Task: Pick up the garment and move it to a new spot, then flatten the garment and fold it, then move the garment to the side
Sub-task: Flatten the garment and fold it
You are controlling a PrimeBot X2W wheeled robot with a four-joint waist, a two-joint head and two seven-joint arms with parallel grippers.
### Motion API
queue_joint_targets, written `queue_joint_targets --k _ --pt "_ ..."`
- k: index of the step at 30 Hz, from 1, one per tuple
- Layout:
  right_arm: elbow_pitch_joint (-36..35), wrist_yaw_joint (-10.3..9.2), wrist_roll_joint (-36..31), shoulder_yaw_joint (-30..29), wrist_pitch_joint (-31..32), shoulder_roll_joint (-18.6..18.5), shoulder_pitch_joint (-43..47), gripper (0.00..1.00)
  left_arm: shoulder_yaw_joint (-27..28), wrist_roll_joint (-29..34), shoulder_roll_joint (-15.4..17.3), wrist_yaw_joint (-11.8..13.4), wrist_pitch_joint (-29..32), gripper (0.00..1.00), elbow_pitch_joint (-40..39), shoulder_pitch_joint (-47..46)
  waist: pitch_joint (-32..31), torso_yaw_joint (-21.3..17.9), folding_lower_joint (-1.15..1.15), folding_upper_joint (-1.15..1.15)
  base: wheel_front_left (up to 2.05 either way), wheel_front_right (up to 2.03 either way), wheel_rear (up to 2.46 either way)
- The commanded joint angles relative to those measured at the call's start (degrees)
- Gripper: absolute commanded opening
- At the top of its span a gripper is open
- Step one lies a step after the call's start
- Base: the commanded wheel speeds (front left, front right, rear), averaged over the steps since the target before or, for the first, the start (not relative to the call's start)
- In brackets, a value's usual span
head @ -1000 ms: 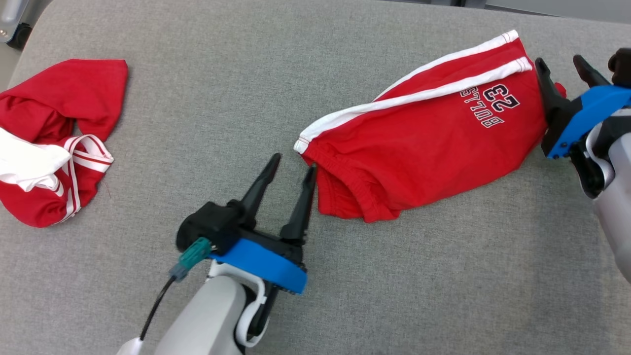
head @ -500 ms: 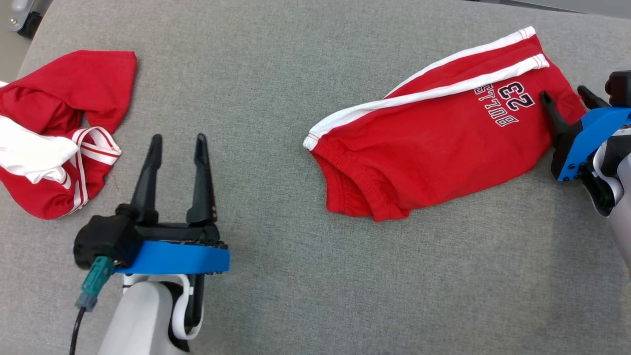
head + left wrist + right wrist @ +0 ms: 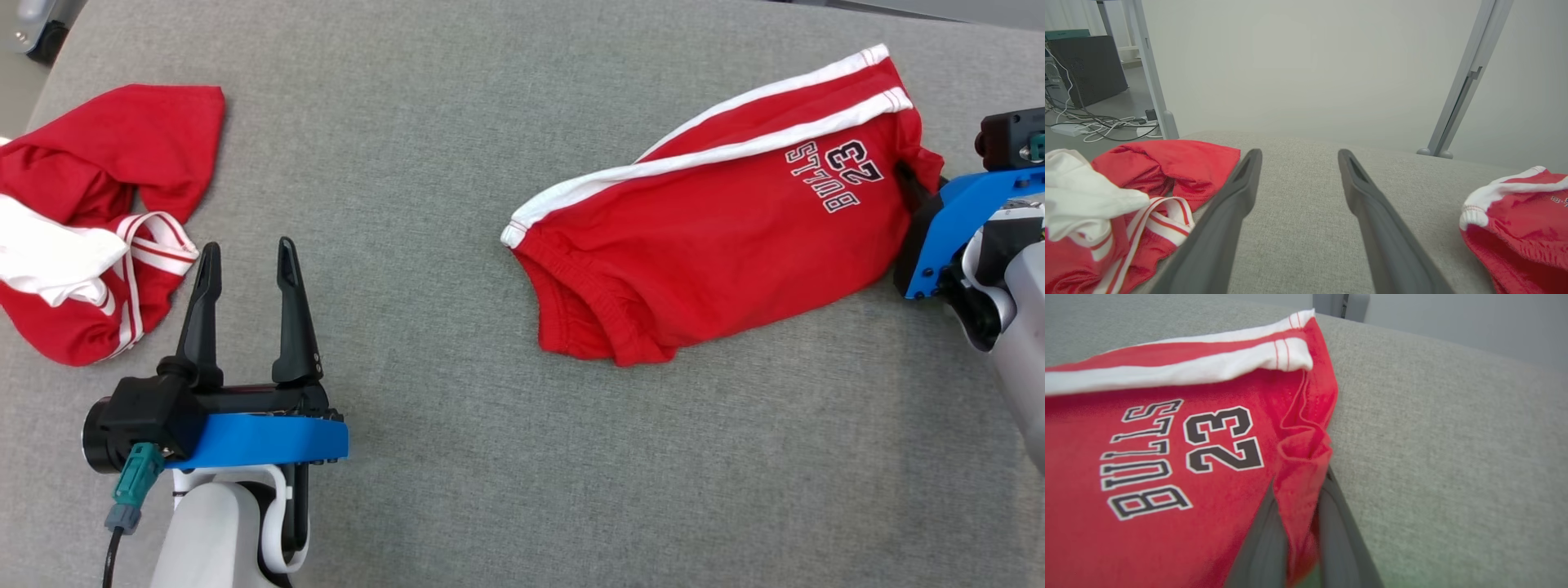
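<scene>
Note: shorts (image 3: 718, 237) light, limp. Your right hand (image 3: 1299, 490) pinches the hem fold at frame right; left hand (image 3: 243, 257) spread. Expect sagging.

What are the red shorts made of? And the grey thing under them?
The shorts look like soft knit cloth, maybe cotton, matte: they crease and bunch at the hem, with stitched white stripes. The grey top seems to be a woven fabric cover, also matte: a fine weave shows up close. Its rounded edge hints at padding, but that's a guess.
</scene>
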Motion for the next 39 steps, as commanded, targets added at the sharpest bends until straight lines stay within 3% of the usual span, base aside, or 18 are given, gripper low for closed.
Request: queue_joint_targets --k 1,14,23,32,39 --pt "0.58 -0.01 0.80 0.18 0.23 0.06 1.82 0.00 0.02 0.57 -0.15 -0.03 -0.17 1.00 0.08 0.45 -0.33 -0.46 0.00 0.01 0.00 0.00 0.00" --pt "-6.01 0.00 9.08 -0.19 -8.82 1.11 10.88 0.00 2.62 3.16 -0.16 -1.10 -0.16 1.00 1.59 2.92 -6.89 -8.51 0.00 0.01 0.00 0.00 0.00" --pt "-11.08 0.00 16.07 -2.71 -13.04 -0.93 21.48 0.00 4.38 5.07 -0.16 -0.86 -0.16 1.00 0.52 6.69 -10.26 -13.66 0.00 0.01 0.00 0.00 0.00" --pt "-12.05 0.00 19.65 -8.03 -14.50 -4.40 28.85 0.00 4.58 5.43 -0.17 -1.06 -0.16 1.00 0.58 7.94 -11.10 -15.09 0.00 0.01 0.00 0.00 0.00" --pt "-13.36 0.00 18.43 -9.41 -14.71 -3.56 28.77 0.00 4.37 5.05 -0.17 -1.00 -0.17 1.00 0.95 8.44 -11.71 -15.51 0.00 0.01 0.00 0.00 0.00"
